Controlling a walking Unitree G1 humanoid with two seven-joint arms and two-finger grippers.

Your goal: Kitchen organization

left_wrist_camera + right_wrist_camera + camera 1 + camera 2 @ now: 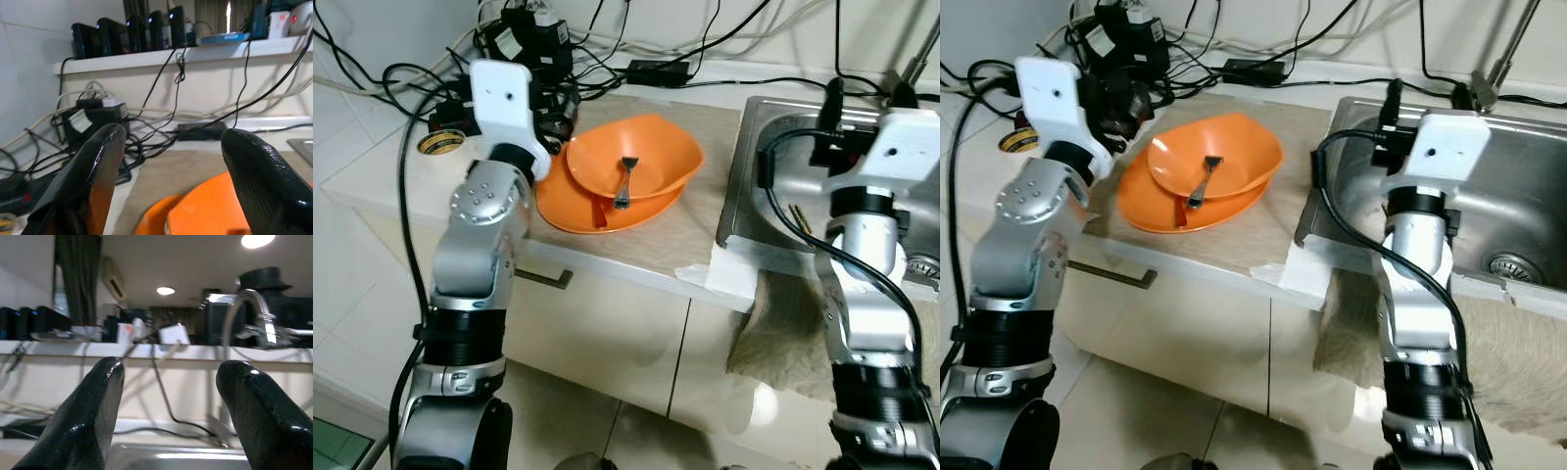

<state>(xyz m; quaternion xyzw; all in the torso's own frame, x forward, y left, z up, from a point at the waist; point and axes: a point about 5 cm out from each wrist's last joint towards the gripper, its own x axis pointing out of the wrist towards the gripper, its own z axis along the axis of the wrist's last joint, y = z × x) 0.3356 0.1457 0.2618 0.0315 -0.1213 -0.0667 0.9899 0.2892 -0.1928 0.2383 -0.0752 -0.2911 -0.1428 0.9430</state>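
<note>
Now both tools gape empty: left tool [168, 166] just above the orange bowl [641, 157], right tool [168, 401] over the sink [1518, 211].

Cable tangle [533, 49] behind orange bowl [636, 157]

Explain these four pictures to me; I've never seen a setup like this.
This is a humanoid robot at a kitchen counter. The two wide pictures come from cameras in its head, looking down at its two silver arms. The other two come from cameras on its wrists, each looking along two black fingers. The left pincer is open above the orange bowl, which sits on an orange plate with a fork inside. The right pincer is open over the steel sink, facing the faucet. Neither holds anything. Cables clutter the back.
</note>
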